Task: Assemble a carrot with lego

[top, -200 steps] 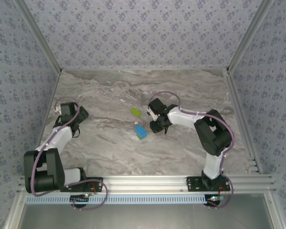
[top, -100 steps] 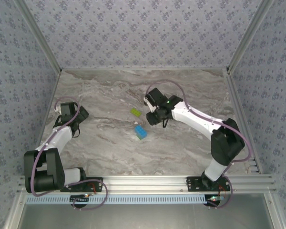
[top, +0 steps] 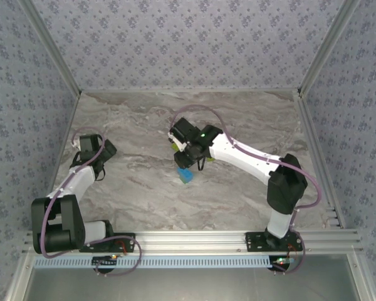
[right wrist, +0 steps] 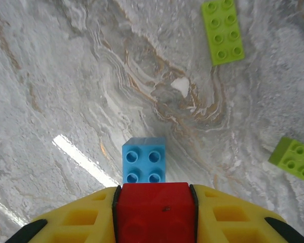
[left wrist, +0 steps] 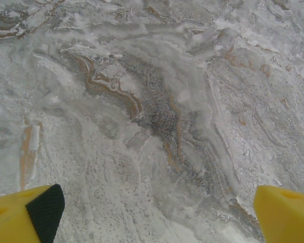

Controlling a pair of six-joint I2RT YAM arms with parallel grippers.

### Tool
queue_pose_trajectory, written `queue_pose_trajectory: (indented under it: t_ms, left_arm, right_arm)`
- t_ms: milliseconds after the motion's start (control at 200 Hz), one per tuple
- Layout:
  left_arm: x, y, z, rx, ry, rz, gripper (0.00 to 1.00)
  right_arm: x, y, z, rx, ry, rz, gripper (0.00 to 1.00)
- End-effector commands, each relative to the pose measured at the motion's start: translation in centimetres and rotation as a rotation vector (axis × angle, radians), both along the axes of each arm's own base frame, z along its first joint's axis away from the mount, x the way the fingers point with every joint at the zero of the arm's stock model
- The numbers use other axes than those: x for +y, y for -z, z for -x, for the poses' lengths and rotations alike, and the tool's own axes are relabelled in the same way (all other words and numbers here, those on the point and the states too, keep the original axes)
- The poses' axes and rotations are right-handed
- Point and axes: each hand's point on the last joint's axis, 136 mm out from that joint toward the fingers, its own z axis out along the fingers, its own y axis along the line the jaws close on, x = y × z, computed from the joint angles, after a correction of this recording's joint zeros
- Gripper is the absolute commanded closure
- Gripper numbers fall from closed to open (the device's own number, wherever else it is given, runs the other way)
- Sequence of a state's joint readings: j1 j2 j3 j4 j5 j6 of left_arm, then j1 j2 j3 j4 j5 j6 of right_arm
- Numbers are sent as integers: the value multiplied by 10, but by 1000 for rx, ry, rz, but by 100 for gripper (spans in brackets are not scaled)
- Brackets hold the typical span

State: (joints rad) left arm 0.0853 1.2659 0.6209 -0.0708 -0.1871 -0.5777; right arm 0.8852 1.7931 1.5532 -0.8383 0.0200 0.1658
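Observation:
My right gripper (right wrist: pixel 154 195) is shut on a red lego brick (right wrist: pixel 154 212), held well above the table's middle (top: pixel 189 158). A blue brick (right wrist: pixel 144 159) lies studs up just beyond the red brick's front edge; the two do not touch. From above, the blue brick (top: pixel 185 175) shows just in front of the gripper. A long lime-green brick (right wrist: pixel 223 31) and a smaller lime-green one (right wrist: pixel 293 158) lie apart on the marble. My left gripper (left wrist: pixel 162 217) is open over bare marble at the left (top: pixel 105 160). The carrot is out of view.
The grey marble tabletop (top: pixel 144 194) is walled on three sides by patterned panels (top: pixel 188 44). An aluminium rail (top: pixel 188 238) runs along the near edge by the arm bases.
The right arm has swung left with the red brick, rising from where the smaller lime-green brick lies, and is still moving. The left arm has stayed still.

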Motion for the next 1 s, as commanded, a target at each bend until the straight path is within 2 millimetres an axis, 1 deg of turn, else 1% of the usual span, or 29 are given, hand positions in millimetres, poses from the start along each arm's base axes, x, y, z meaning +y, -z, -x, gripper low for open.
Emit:
queue_pose_trajectory:
  t_ms: [0,580,994]
  left_arm:
    - [2,-19,-10,-51,-6,3,3]
    - [3,-19,-9,-51,-7,1,3]
    - [3,-19,-9,-51,-9,1,3]
  right_arm:
    - [4,0,5,27,-4,12,65]
    - [7,24,15,72,-37,71,65]
    - [7,34,17,94,-43,89,65]
